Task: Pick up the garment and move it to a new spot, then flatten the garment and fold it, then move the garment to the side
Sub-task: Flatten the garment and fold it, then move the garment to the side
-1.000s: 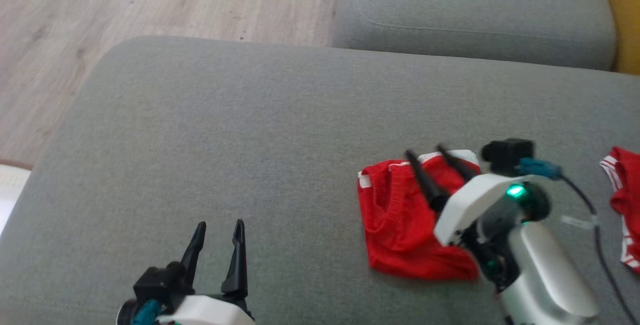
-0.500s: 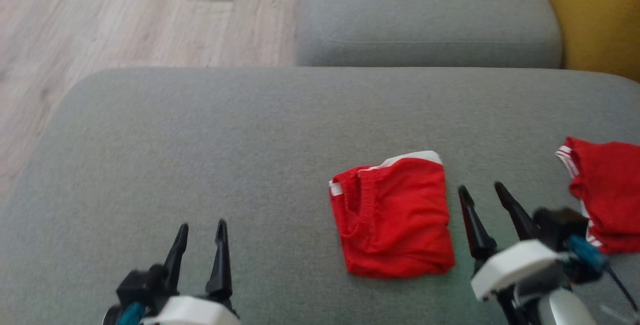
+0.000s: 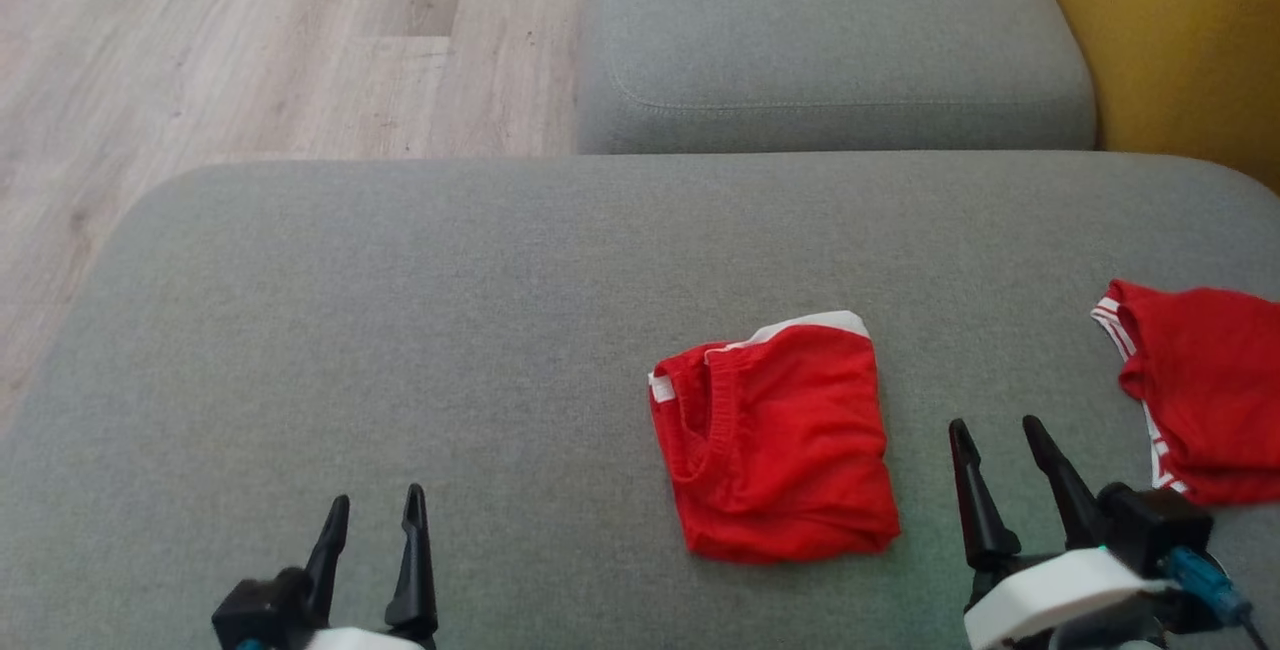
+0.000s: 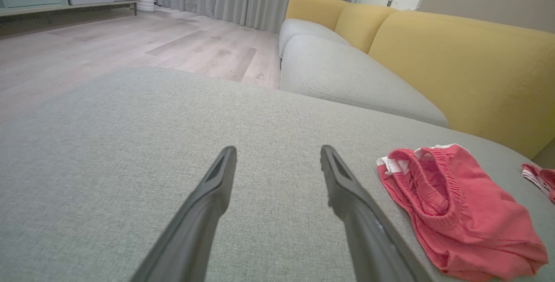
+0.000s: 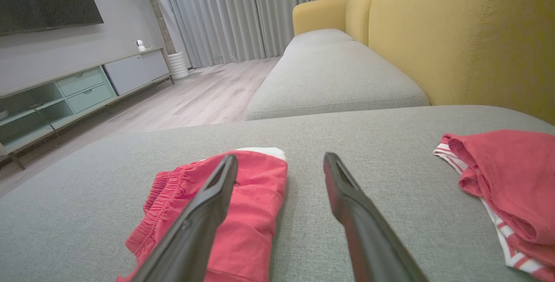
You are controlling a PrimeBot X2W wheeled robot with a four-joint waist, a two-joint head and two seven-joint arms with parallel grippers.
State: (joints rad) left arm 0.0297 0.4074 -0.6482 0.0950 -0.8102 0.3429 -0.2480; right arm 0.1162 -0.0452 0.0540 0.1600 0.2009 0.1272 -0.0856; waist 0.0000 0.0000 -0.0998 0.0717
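Observation:
The garment (image 3: 780, 440) is a pair of red shorts with a white trim, folded into a compact rectangle on the grey cushion (image 3: 450, 330). It also lies at the right of the left wrist view (image 4: 455, 208) and behind the left finger in the right wrist view (image 5: 234, 212). My right gripper (image 3: 997, 430) stands open just right of the garment, clear of it, nothing between its fingers. My left gripper (image 3: 375, 505) is open at the lower left, well away from the garment and holding nothing.
A second red garment with white stripes (image 3: 1195, 390) lies at the cushion's right edge. Another grey seat cushion (image 3: 830, 40) sits beyond, with a yellow backrest (image 3: 1170, 40) at the right. Wood floor (image 3: 250, 40) lies past the cushion's far left edge.
My right gripper has come off the folded garment and drawn back to its right and nearer to me. The camera has turned, shifting the whole picture. The left gripper stays open.

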